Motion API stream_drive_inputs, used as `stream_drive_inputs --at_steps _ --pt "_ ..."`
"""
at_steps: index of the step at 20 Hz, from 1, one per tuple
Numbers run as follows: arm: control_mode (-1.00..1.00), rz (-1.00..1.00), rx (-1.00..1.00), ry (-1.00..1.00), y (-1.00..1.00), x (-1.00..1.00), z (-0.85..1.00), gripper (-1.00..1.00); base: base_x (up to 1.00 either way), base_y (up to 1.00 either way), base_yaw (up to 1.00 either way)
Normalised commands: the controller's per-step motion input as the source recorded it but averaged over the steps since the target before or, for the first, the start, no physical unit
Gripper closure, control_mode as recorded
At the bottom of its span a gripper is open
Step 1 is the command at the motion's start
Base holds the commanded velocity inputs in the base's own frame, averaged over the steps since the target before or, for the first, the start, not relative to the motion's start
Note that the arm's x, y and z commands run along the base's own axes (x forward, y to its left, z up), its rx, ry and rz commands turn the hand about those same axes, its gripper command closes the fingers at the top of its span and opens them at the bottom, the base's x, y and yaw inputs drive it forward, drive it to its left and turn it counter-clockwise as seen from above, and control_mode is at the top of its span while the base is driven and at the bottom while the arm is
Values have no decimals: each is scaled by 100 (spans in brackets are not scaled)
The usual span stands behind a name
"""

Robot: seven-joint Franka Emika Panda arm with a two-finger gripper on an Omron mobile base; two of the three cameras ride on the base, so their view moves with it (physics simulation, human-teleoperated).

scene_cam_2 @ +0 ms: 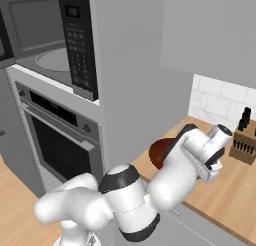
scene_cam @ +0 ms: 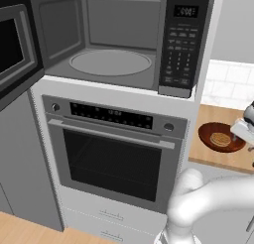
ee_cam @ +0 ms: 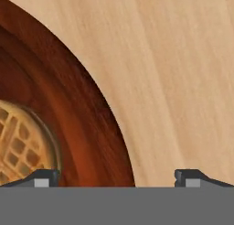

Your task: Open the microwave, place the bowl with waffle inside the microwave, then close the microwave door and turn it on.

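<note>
The microwave point(scene_cam: 114, 39) stands open, its grey cavity and glass turntable point(scene_cam: 110, 62) bare. The microwave door point(scene_cam: 15, 49) is swung out to the left, and the keypad panel point(scene_cam: 181, 49) is on the right. The reddish-brown bowl point(scene_cam: 213, 131) sits on the wooden counter point(scene_cam: 218, 161) to the right of the oven column, with the waffle point(scene_cam: 220, 139) in it. My gripper point(ee_cam: 116, 177) is open just above the bowl point(ee_cam: 68, 105). One fingertip point(ee_cam: 43, 178) is over the inside near the waffle point(ee_cam: 18, 146), the other over bare counter point(ee_cam: 173, 73). The rim lies between them.
A steel wall oven point(scene_cam: 114, 149) with a bar handle sits under the microwave, with drawers below. A knife block point(scene_cam_2: 243, 142) stands at the back of the counter, right of the bowl point(scene_cam_2: 161, 152). The tall cabinet wall stands close on the bowl's left.
</note>
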Motion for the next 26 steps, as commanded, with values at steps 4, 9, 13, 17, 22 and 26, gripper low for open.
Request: stream_drive_inputs --at_steps 4,9,13,17,22,26 --pt "-100 0 0 -6 8 0 -52 -100 0 0 0" --pt "-100 0 -2 -8 41 0 -28 100 0 0 0" --pt "-100 0 -2 -9 42 0 -9 100 0 0 0" --pt "-100 0 0 -5 27 0 -3 100 0 0 0" --pt "-100 0 -1 -11 2 -37 0 100 0 0 0" --pt "-100 0 -17 -47 32 -91 1 100 0 0 0"
